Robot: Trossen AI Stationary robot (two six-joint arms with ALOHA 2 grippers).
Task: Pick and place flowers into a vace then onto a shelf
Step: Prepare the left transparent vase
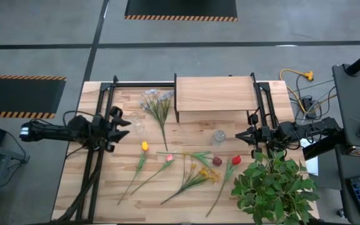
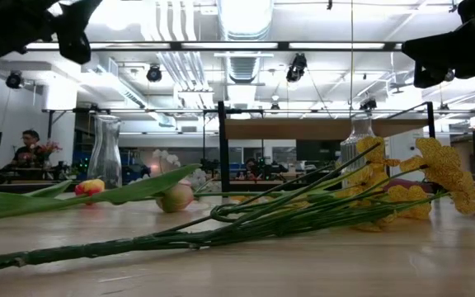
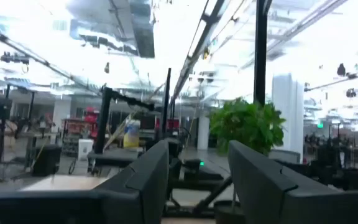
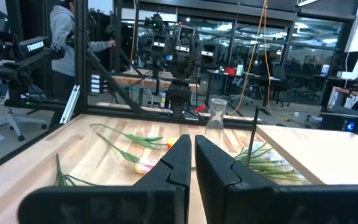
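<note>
flowers (image 1: pixel 180 165) flat, scattered on tabletop | shelf (image 1: pixel 215 94) bare, at far edge

Light wood shelf (image 1: pixel 215 94) on black metal legs, clear glass vase (image 1: pixel 219 137), plank wood tabletop (image 1: pixel 105 187)

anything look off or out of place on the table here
Nothing looks damaged or spilled. The flowers lie scattered flat on the table, none yet in the two glass vases, one below the shelf, one near the left gripper.
</note>
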